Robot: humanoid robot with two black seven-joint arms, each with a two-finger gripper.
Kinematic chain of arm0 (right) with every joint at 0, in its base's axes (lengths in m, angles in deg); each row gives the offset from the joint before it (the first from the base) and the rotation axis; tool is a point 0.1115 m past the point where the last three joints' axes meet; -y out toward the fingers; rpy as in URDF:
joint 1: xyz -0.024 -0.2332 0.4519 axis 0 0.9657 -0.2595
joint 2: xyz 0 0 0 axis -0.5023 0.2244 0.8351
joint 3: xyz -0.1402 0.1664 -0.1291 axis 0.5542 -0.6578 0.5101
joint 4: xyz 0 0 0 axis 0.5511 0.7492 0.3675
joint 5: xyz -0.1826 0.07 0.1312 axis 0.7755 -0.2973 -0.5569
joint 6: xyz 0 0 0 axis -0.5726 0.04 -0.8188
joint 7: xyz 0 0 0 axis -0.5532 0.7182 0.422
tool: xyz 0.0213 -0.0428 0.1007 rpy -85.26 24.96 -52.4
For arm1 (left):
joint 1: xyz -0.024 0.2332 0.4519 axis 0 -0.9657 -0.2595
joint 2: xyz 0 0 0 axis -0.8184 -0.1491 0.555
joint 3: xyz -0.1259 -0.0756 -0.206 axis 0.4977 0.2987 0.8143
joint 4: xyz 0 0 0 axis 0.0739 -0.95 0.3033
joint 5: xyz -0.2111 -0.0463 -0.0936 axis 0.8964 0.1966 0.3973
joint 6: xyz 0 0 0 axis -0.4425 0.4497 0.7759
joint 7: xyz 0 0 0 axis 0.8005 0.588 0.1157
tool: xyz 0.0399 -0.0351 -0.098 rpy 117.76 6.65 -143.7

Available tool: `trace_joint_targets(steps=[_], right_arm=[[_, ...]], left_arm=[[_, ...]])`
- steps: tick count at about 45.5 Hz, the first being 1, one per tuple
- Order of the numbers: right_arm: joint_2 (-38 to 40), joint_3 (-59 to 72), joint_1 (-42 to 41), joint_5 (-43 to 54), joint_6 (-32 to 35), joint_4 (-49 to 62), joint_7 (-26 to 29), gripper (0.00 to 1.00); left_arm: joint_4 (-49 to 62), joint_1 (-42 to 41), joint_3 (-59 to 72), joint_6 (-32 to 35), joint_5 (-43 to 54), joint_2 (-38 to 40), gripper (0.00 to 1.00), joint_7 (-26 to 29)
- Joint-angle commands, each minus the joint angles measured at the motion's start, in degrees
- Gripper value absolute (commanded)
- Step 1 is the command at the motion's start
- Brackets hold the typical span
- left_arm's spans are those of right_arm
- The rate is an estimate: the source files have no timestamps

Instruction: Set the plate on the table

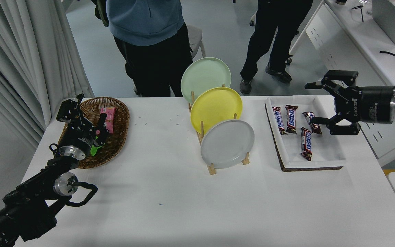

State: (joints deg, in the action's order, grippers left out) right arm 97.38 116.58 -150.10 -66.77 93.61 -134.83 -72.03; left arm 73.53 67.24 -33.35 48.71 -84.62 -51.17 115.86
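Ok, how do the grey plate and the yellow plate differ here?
Colour: the grey plate is light grey, the yellow plate bright yellow. Position: the grey plate stands in the front slot of the wooden rack, nearest the camera; the yellow plate sits one slot behind it. Visibility: the grey plate shows its whole face, while it covers the yellow plate's lower edge. Both are round, look the same size, and stand on edge, leaning back.

Single head view: high on robot's side, facing forward and down over table (170, 212).
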Motion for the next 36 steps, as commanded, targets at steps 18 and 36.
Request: trace_joint_targets(steps=[18,36], right_arm=[[-6.9,-6.8,2.1,-13.6,-30.4,-12.6,26.1,1.00],[-11.8,-24.9,7.6,-6.8,-30.4,-7.2,27.6,1.00]], left_arm=[[0.0,0.0,0.0,0.0,0.0,0.0,1.00,0.0],[0.0,0.0,0.0,0.0,0.0,0.0,1.00,0.0]])
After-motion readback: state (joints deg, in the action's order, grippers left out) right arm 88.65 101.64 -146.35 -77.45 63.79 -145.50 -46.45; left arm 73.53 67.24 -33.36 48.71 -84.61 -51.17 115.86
